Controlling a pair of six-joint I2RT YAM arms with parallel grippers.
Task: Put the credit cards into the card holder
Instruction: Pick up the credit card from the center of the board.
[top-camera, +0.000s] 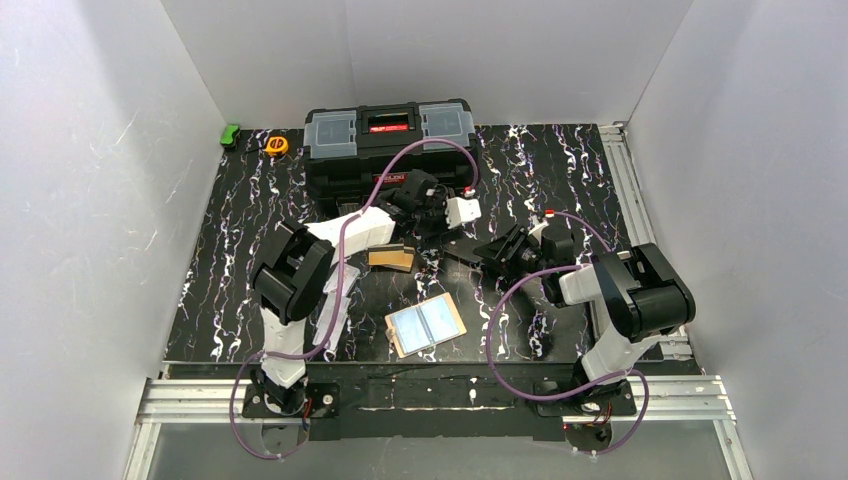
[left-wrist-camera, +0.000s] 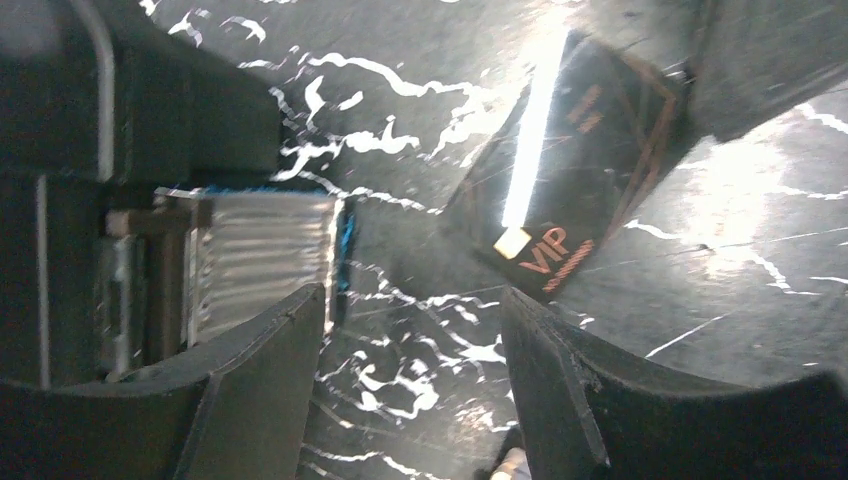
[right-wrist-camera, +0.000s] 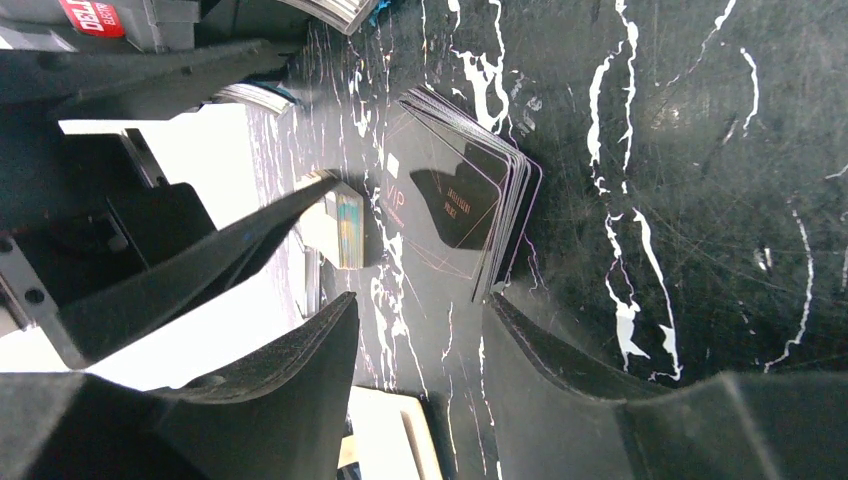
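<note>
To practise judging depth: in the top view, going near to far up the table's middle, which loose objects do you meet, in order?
card holder → tan cards → black toolbox

Toolbox (top-camera: 388, 140) sits far-middle on the surface (top-camera: 560, 170), card holder (top-camera: 426, 324) near-centre, stack of cards (right-wrist-camera: 460, 200) between them.

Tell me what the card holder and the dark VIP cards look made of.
Card holder: the tan cover is matte, likely leather or an imitation. Its inner pockets look like clear plastic, shining bluish-white. Dark VIP cards: probably glossy plastic. The stack shows thin edges, and a bright glare streak crosses one card in the left wrist view.
</note>
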